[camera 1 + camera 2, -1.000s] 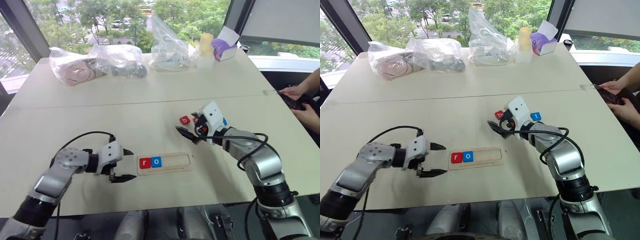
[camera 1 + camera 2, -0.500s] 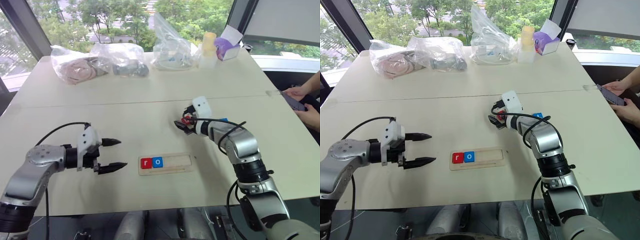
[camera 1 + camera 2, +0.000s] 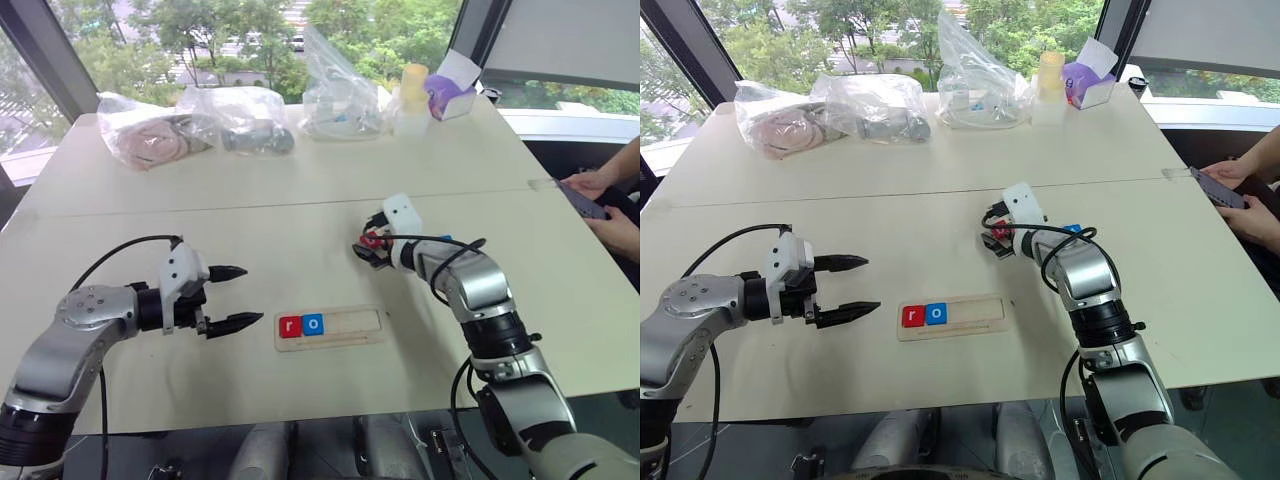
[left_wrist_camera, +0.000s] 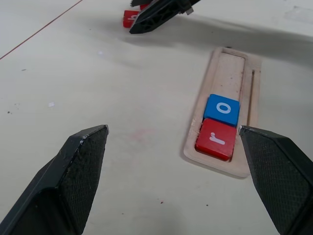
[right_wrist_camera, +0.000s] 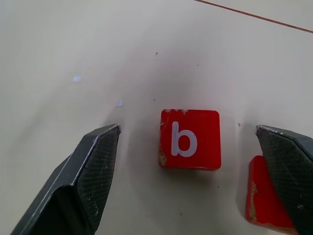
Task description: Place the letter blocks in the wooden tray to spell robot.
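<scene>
While the red "r" block [image 4: 216, 139] and blue "o" block [image 4: 223, 108] are already seated at one end of the wooden tray [image 3: 330, 327], the left gripper [image 3: 232, 297] has been drawn back from it, jaws wide and empty. The right gripper [image 5: 195, 181] has been lowered, jaws spread around the red "b" block [image 5: 190, 138] on the table [image 3: 300, 180]. The "b" is probably next.

A pale table [image 3: 300, 215] carries the wooden tray [image 3: 345, 328] near its front edge, a red b block [image 5: 190, 138] lying flat with another red block [image 5: 264, 203] just beside it, and, along the far edge, clear plastic bags [image 3: 235, 118], a bottle [image 3: 411, 95] and a tissue box [image 3: 450, 90].
</scene>
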`<action>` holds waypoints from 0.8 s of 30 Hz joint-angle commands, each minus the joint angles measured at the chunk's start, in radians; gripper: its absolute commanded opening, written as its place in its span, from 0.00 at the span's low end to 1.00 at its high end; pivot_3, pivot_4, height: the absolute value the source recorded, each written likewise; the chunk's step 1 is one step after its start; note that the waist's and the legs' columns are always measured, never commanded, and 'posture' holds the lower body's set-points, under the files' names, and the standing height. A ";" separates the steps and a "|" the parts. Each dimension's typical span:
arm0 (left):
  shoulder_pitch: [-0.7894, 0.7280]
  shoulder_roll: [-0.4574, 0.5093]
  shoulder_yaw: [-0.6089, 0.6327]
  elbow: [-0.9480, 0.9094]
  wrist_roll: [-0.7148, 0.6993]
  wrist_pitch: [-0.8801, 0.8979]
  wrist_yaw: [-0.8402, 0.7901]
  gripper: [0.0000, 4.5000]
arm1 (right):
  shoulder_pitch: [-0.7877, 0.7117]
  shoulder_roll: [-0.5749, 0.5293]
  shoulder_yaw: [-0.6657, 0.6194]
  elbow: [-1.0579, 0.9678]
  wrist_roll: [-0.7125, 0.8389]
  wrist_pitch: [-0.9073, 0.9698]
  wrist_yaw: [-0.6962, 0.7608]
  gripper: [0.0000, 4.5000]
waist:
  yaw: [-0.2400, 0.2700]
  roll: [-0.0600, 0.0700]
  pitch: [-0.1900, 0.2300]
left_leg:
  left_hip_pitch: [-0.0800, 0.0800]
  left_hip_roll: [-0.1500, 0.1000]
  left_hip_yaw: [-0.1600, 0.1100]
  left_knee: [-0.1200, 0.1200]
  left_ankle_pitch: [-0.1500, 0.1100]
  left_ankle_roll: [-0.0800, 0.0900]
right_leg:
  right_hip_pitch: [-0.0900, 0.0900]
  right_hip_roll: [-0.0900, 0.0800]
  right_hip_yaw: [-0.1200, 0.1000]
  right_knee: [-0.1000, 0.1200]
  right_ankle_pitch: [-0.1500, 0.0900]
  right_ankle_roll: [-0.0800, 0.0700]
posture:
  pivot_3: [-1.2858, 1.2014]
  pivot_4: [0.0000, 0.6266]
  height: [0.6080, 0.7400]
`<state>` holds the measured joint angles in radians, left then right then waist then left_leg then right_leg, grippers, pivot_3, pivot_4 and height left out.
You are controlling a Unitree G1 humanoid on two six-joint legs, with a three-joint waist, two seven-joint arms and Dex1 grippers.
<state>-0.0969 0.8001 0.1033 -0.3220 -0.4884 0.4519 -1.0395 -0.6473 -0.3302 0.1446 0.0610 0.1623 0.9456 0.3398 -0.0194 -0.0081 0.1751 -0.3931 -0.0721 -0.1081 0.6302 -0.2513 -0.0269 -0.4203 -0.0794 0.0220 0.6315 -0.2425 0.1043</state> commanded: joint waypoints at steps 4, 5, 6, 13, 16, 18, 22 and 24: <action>-0.024 -0.010 0.001 -0.007 0.003 -0.016 0.014 1.00 | -0.028 0.002 0.026 -0.020 -0.027 -0.009 0.014 0.58 | 0.000 0.000 0.000 | 0.000 0.000 0.000 0.000 0.000 0.000 | 0.000 0.000 0.000 0.000 0.000 0.000 | 0.52 0.24 1.00; -0.025 -0.012 -0.002 -0.006 0.005 -0.018 0.017 1.00 | -0.028 0.000 0.028 -0.023 -0.030 -0.008 0.016 0.46 | 0.000 0.000 0.000 | 0.000 0.000 0.000 0.000 0.000 0.000 | 0.000 0.000 0.000 0.000 0.000 0.000 | 0.52 0.24 1.00; -0.027 -0.015 -0.004 -0.004 0.007 -0.020 0.020 1.00 | -0.029 -0.002 0.030 -0.025 -0.033 -0.007 0.018 0.35 | 0.000 0.000 0.000 | 0.000 0.000 0.000 0.000 0.000 0.000 | 0.000 0.000 0.000 0.000 0.000 0.000 | 0.52 0.24 1.00; -0.028 -0.026 -0.012 -0.008 0.004 -0.024 0.015 1.00 | -0.031 -0.032 0.026 -0.121 -0.048 0.045 0.024 0.26 | 0.001 0.000 0.000 | 0.000 0.000 0.000 0.000 0.000 0.000 | 0.000 0.000 0.000 0.000 0.000 0.000 | 0.52 0.24 1.00; -0.027 -0.026 -0.018 -0.014 -0.010 -0.026 -0.009 1.00 | -0.012 -0.073 -0.046 -0.304 -0.003 0.201 0.028 0.26 | 0.002 0.000 0.000 | -0.001 0.000 0.000 0.000 0.000 0.000 | -0.001 0.000 0.000 0.000 0.000 0.000 | 0.52 0.24 1.00; -0.031 -0.027 -0.028 -0.017 -0.014 -0.027 -0.025 1.00 | 0.022 -0.097 -0.105 -0.437 0.030 0.333 0.027 0.26 | 0.008 0.000 0.000 | -0.002 0.000 0.000 0.000 0.000 0.000 | -0.002 -0.001 0.000 0.000 0.000 0.000 | 0.52 0.24 1.00; -0.064 -0.042 -0.062 0.003 -0.003 -0.039 -0.041 1.00 | 0.154 -0.122 -0.251 -0.708 0.111 0.633 0.044 0.26 | 0.012 -0.001 0.000 | -0.003 0.000 -0.001 0.000 0.000 0.000 | -0.002 -0.001 -0.001 -0.001 0.000 0.000 | 0.52 0.24 1.00; -0.087 -0.051 -0.078 0.024 0.004 -0.047 -0.050 1.00 | 0.254 -0.133 -0.306 -0.813 0.158 0.669 0.038 0.26 | 0.014 -0.001 0.000 | -0.004 0.000 -0.002 0.001 0.000 0.000 | -0.002 -0.002 -0.002 -0.001 0.000 0.000 | 0.52 0.24 1.00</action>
<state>-0.1653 0.7532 0.0261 -0.2972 -0.4864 0.4289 -1.0797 -0.4225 -0.4537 -0.1070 -0.6487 0.2753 1.5727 0.3767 -0.0049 -0.0086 0.1748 -0.3974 -0.0723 -0.1093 0.6308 -0.2514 -0.0268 -0.4222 -0.0811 0.0202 0.6303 -0.2426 0.1043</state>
